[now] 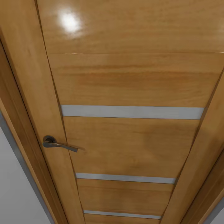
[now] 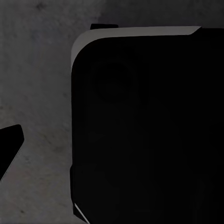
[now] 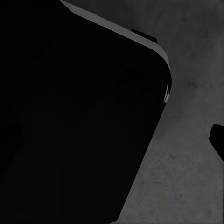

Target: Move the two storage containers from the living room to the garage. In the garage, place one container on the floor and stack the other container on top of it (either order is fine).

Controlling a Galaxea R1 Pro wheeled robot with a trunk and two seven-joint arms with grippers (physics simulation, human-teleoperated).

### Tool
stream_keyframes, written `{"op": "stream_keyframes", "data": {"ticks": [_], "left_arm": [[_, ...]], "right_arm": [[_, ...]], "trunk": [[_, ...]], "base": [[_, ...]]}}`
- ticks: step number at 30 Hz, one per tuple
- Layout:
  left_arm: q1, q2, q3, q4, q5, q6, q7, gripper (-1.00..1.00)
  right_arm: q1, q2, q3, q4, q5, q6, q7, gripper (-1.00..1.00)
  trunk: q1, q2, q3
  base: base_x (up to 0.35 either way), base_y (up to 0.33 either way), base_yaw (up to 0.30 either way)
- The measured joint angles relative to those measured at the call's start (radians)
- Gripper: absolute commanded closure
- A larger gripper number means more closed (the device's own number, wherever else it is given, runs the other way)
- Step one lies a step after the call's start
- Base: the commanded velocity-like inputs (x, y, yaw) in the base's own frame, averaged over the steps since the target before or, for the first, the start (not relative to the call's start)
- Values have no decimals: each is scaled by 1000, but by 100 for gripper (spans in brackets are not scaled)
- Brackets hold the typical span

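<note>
Wooden door panels (image 1: 133, 81) take up nearly the whole head view, seen from close up and at a slant. The door is glossy orange-brown wood with a bright spot of reflected light near its upper part. Three pale grey horizontal strips (image 1: 132, 112) cross it, one above another, dividing the wood into planks. A dark metal lever handle (image 1: 59, 144) sits on the door's left side, its lever pointing toward the middle of the door. A wooden door frame (image 1: 18, 102) runs along the left edge, and beside it a plain pale wall (image 1: 15, 189) shows in the lower left corner. Another strip of frame runs down the right side.

Both wrist views look down on a dark grey, mottled concrete floor (image 2: 37, 93). In the left wrist view a large black rounded block (image 2: 149, 130) with a thin grey edge covers most of the picture; it looks like part of the robot's own body, though that cannot be told for sure. A small black tip juts in at one edge. The right wrist view shows the same kind of black block (image 3: 79, 121) over the same floor (image 3: 186, 177), again with a small black tip at the edge.

Whether either pincer is wide or narrow cannot be told, since the fingers are not clearly seen. Where the two orange-red bins are cannot be told from these views.
</note>
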Motion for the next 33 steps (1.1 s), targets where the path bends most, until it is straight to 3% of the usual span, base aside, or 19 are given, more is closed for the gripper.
{"op": "stream_keyframes", "data": {"ticks": [10, 21, 33], "left_arm": [[0, 0, 0, 0, 1, 0, 0, -100], [0, 0, 0, 0, 1, 0, 0, -100], [0, 0, 0, 0, 0, 0, 0, -100]], "right_arm": [[0, -5, 10, 0, -1, -2, 0, -100], [0, -5, 10, 1, -2, -2, 0, -100], [0, -8, 11, 1, -3, -3, 0, -100]], "trunk": [[0, 0, 0], [0, 0, 0], [0, 0, 0]], "base": [[-25, 0, 0], [-212, 0, 0], [-14, 0, 0]]}}
